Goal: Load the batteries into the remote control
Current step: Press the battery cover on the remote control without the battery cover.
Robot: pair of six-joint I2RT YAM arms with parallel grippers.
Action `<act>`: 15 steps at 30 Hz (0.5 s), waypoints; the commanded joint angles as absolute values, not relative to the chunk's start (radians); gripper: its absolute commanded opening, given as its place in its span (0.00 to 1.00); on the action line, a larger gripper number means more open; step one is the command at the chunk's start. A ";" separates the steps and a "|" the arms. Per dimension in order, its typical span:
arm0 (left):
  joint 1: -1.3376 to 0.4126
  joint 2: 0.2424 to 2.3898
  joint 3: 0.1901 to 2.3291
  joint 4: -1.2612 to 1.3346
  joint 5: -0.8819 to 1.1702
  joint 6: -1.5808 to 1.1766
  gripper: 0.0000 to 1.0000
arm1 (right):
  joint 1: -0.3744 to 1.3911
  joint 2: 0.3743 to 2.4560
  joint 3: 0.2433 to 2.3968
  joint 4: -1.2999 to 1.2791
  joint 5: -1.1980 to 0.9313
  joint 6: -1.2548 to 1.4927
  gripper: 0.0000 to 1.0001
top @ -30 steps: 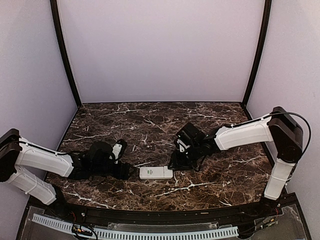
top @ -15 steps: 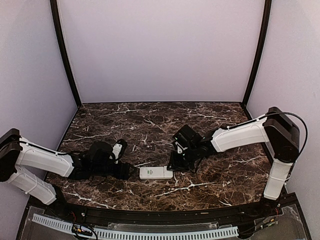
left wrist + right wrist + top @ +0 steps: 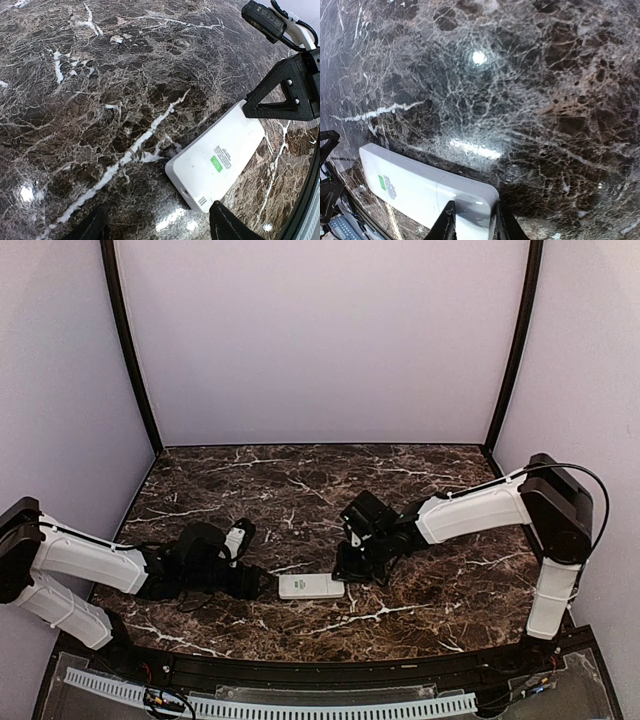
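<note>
In the overhead view, a dark brown marble-patterned table [image 3: 300,480] veined with white is seen, closed in by pale lilac walls [image 3: 320,340] with black poles [image 3: 128,350] at the back corners. The remote control [image 3: 311,586] is laid flat near the front middle of the table, its length running left to right. The left gripper [image 3: 262,583] is placed at its left end and the right gripper [image 3: 343,572] at its right end.

In the left wrist view, the same veined surface is shown with glare spots. The remote control [image 3: 215,160] is seen with a green label facing up. The left gripper [image 3: 157,227] is held with its fingers [image 3: 227,227] spread wide; the near end of the remote control lies just beside one fingertip and nothing is clamped. A black finger of the right gripper [image 3: 282,95] is set against the far end.

In the right wrist view, a bright light reflection is caught on the table [image 3: 545,100]. The remote control [image 3: 420,185] is seen slanting up to the left from the bottom edge, a seam crossing it near its closer end. The right gripper [image 3: 474,225] is drawn narrow, its fingers [image 3: 447,225] set on either side of that end with white plastic showing between them. Whether the end is actually pinched cannot be told.
</note>
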State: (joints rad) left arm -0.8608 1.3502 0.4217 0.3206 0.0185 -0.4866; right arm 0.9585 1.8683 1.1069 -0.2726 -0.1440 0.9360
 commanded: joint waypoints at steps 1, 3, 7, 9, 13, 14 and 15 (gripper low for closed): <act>-0.856 1.350 0.402 0.325 0.026 -0.488 0.68 | 0.974 1.922 1.123 -0.375 -0.080 0.956 0.24; -0.856 1.350 0.402 0.326 0.025 -0.487 0.68 | 0.975 1.918 1.126 -0.380 -0.077 0.952 0.24; -0.856 1.356 0.403 0.327 0.027 -0.485 0.68 | 0.977 1.906 1.127 -0.373 -0.086 0.932 0.24; -0.856 1.355 0.403 0.327 0.027 -0.485 0.68 | 0.977 1.898 1.138 -0.372 -0.096 0.911 0.26; -0.856 1.352 0.403 0.326 0.028 -0.486 0.68 | 0.974 1.863 1.179 -0.402 -0.091 0.869 0.30; -0.856 1.352 0.402 0.326 0.030 -0.486 0.68 | 0.973 1.853 1.192 -0.418 -0.084 0.857 0.31; -0.856 1.351 0.401 0.326 0.030 -0.487 0.68 | 0.971 1.842 1.204 -0.433 -0.078 0.848 0.32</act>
